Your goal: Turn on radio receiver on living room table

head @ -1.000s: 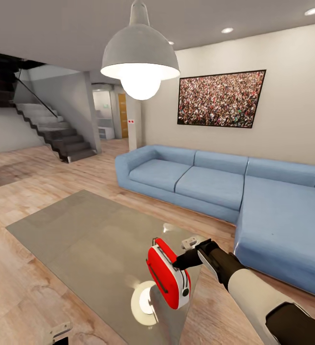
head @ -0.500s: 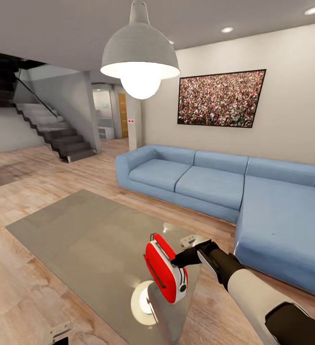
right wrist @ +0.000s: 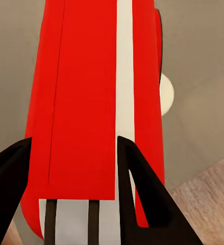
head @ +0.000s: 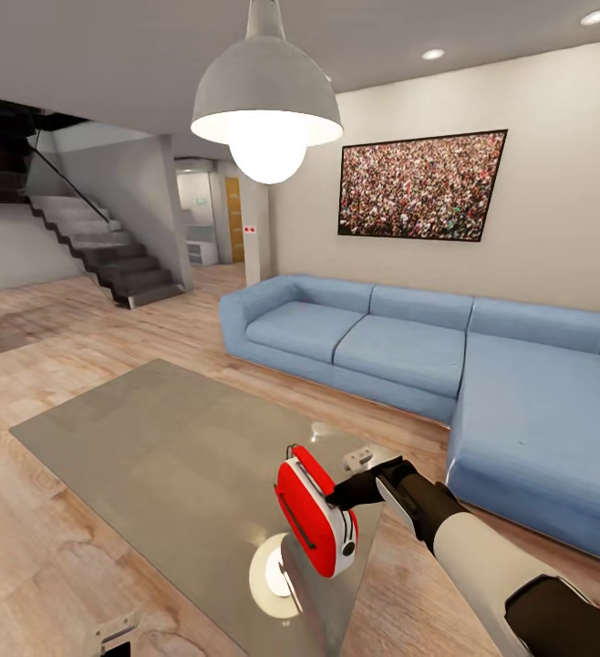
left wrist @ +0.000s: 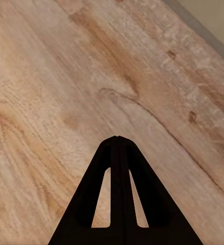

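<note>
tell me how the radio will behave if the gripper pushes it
The radio already leans on the table, so a push from the right gripper may tip it over. The glossy top probably lets it slide. Its hard shell looks rigid.

Red radio receiver (head: pixel 315 522) tilted on table (head: pixel 154 456)

I see a blue sectional sofa (head: pixel 409 351) along the far wall, w/ a framed crowd picture (head: pixel 421 187) hung above it. White pendant lamp (head: pixel 265 105) hangs lit near the top of my head view. Dark staircase (head: pixel 99 251) w/ a glass rail at far left, orange door (head: pixel 234 219) down the hallway behind it. Light wood floor (left wrist: pixel 91 87) throughout; recessed ceiling lights (head: pixel 598 18) on.
</note>
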Tool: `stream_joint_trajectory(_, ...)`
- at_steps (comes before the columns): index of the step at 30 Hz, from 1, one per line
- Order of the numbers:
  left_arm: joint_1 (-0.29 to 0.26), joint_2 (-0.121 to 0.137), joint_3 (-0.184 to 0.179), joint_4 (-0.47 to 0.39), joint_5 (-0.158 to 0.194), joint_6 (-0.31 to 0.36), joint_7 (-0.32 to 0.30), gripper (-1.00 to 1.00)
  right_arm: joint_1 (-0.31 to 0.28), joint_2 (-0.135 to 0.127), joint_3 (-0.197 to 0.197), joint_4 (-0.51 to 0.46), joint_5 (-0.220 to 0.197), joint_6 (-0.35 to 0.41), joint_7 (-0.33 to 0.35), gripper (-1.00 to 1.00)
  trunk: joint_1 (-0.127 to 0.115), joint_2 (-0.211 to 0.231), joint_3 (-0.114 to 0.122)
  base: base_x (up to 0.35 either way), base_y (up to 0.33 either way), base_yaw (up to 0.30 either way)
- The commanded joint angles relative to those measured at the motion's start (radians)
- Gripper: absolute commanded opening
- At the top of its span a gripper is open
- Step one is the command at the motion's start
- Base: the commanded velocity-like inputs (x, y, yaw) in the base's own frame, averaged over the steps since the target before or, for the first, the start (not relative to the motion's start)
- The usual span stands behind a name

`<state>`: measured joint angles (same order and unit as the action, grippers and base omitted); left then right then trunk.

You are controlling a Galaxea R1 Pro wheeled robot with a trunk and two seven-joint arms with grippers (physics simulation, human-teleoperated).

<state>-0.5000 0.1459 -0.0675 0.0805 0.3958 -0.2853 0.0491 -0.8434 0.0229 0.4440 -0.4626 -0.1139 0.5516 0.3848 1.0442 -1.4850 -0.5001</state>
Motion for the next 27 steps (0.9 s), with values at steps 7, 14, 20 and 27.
stream_joint_trajectory(7, 0.0, 0.0, 0.0, 0.0, 0.0, 0.0, 0.0, -1.0, 0.0, 0.0, -0.001, -0.001, -0.003, -0.001, -0.01, -1.0, 0.008, -0.014, -0.006, 0.0, 0.0, 0.0)
stream_joint_trajectory(14, 0.0, 0.0, 0.0, 0.0, 0.0, 0.0, 0.0, -1.0, 0.0, 0.0, -0.002, -0.001, -0.003, -0.001, -0.007, -1.0, 0.034, -0.063, -0.028, 0.0, 0.0, 0.0)
stream_joint_trajectory(20, 0.0, 0.0, 0.0, 0.0, 0.0, 0.0, 0.0, -1.0, 0.0, 0.0, -0.002, -0.001, -0.004, -0.001, -0.006, -1.0, 0.057, -0.105, -0.047, 0.0, 0.0, 0.0)
stream_joint_trajectory(27, 0.0, 0.0, 0.0, 0.001, 0.0, 0.0, 0.0, -1.0, 0.0, 0.0, -0.002, -0.001, -0.004, -0.001, -0.006, -1.0, 0.069, -0.126, -0.056, 0.0, 0.0, 0.0)
